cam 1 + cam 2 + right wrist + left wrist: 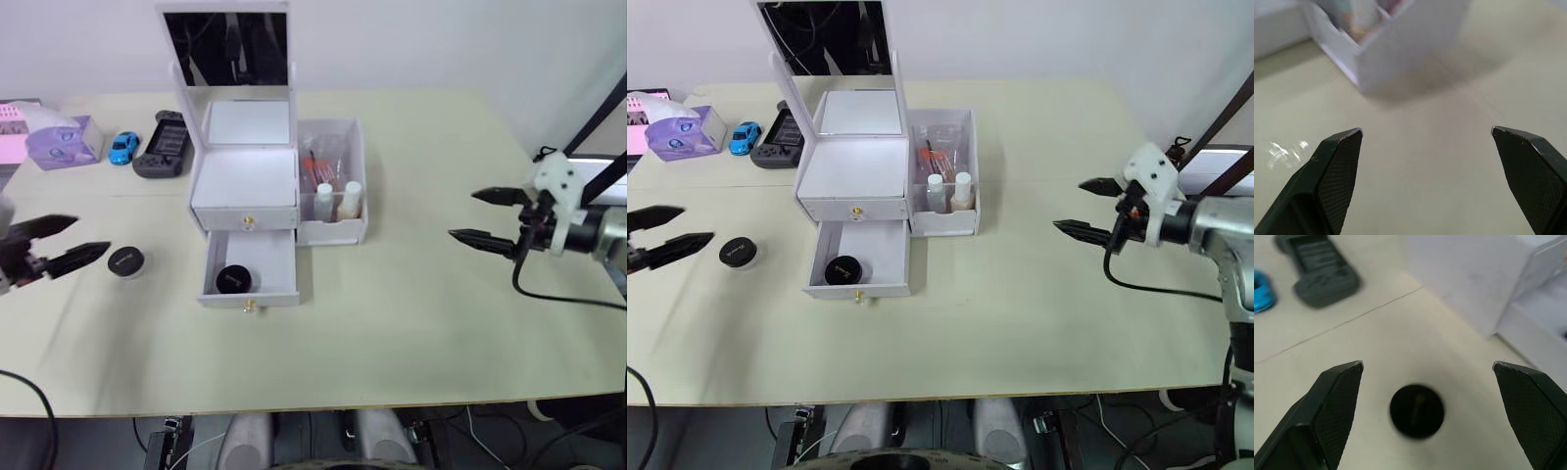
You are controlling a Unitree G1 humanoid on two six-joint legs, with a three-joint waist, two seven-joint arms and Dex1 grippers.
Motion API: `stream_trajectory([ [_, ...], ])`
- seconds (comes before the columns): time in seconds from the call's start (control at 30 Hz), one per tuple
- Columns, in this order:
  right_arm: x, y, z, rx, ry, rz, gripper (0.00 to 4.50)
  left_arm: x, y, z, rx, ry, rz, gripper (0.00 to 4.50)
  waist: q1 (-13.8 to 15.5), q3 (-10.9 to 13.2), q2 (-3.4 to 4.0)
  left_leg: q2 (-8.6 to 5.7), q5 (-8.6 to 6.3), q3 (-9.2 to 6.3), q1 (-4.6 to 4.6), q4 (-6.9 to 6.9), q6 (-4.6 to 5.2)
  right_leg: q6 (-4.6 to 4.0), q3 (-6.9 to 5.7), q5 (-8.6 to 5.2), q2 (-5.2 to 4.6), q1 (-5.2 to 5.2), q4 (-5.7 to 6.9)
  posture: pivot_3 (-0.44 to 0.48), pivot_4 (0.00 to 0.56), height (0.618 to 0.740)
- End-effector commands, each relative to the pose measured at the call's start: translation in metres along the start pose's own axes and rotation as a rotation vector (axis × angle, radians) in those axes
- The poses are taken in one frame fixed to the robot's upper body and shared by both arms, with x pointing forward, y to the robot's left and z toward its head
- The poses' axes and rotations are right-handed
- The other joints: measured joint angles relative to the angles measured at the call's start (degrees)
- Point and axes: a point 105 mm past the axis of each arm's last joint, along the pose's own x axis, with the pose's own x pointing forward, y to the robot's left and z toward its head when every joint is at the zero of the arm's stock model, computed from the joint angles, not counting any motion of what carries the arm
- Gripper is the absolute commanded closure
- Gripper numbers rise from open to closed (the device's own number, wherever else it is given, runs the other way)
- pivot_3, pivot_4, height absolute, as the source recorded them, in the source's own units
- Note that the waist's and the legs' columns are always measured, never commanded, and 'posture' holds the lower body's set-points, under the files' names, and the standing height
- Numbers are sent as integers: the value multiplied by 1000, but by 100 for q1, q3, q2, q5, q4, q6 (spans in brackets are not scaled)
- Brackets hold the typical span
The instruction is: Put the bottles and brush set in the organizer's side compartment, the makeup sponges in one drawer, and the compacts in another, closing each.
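On the table's left, the left gripper (71,242) is hovering wide open beside the loose compact (125,260); it should straddle it squarely. One compact (231,279) is lying in the open lower drawer (249,262). The right gripper (486,217) is moving with its jaws open.

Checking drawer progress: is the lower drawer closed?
No, the lower drawer stands pulled out with one black compact inside it.

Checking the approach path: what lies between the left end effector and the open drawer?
Only the black compact on bare table, just ahead of the left end effector; the drawer lies beyond, seen in the left eye view.
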Motion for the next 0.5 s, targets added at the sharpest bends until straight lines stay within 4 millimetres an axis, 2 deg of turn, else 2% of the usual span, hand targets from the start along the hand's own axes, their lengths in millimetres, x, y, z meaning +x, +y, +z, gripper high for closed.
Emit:
stream_trajectory([
  [0.03,-13,-15,-8,-24,-23,-105,0,-27,21,-11,-13,-25,147,31,3,0,2,2,0,-1,2,1,0,-1,0,0,1,-1,6,0,150,740],
  [0.17,-23,-27,-37,13,18,-181,0,-45,34,-34,-40,-20,261,31,14,-1,2,1,0,-1,4,6,0,-3,0,0,1,0,12,0,150,740],
  [0.27,-26,-30,-43,6,34,-184,0,-52,41,-42,-65,-33,319,31,38,-2,0,1,1,-1,2,13,0,-4,0,1,-2,3,11,0,150,740],
  [0.4,-21,-31,-26,-20,-17,-163,0,-50,36,-50,-58,-6,296,31,28,-2,0,1,1,-1,3,13,0,-4,0,2,-1,3,15,0,150,740],
  [0.5,-11,-27,3,16,-131,-112,0,-40,30,-47,-65,10,279,31,2,-2,2,1,1,-1,4,12,-1,-5,0,3,-1,2,17,0,150,740],
])
